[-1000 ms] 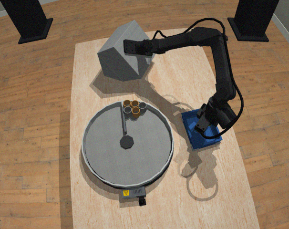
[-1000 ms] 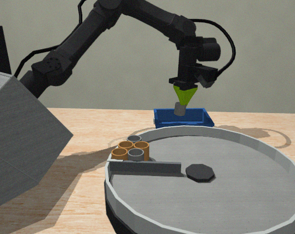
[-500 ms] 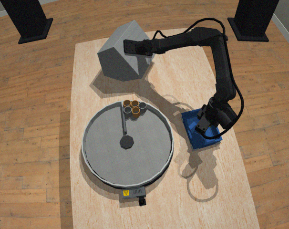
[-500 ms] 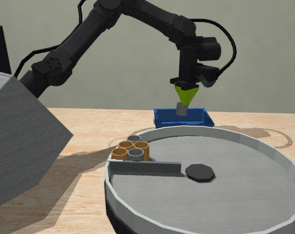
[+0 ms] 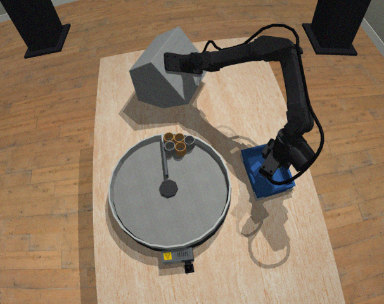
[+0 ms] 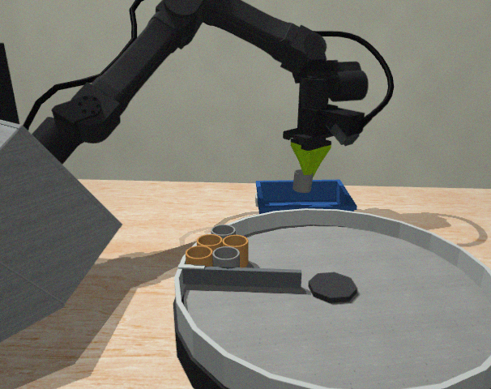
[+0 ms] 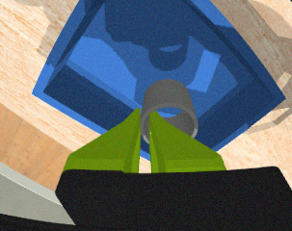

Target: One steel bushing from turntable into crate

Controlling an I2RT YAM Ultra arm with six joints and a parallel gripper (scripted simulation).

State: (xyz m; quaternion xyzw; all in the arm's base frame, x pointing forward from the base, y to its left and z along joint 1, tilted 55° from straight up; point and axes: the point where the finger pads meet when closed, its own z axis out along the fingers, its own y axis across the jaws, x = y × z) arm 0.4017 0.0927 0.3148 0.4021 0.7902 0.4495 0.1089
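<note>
My gripper [image 6: 306, 170] [image 7: 145, 115] [image 5: 270, 171] is shut on a grey steel bushing [image 6: 301, 182] [image 7: 171, 88] by its wall. It holds the bushing upright, low over the blue crate [image 5: 267, 191] [image 6: 279, 196] [image 7: 88, 58], with the bushing's lower end at about the height of the crate's rim. On the grey turntable [image 5: 185, 212] [image 6: 384, 314], two steel bushings [image 5: 168, 145] [image 6: 225, 255] and three brass ones [image 5: 180, 149] [image 6: 199, 254] stand clustered against the rim, beside the sweeper bar [image 5: 165, 160] [image 6: 241, 277].
A large grey block [image 5: 159, 75] [image 6: 27, 230] carries the arm's base at the table's back. The turntable has a dark hub [image 5: 168, 189] [image 6: 333, 286] and a control box [image 5: 175, 255] at its front. Two black pillars stand beyond the table.
</note>
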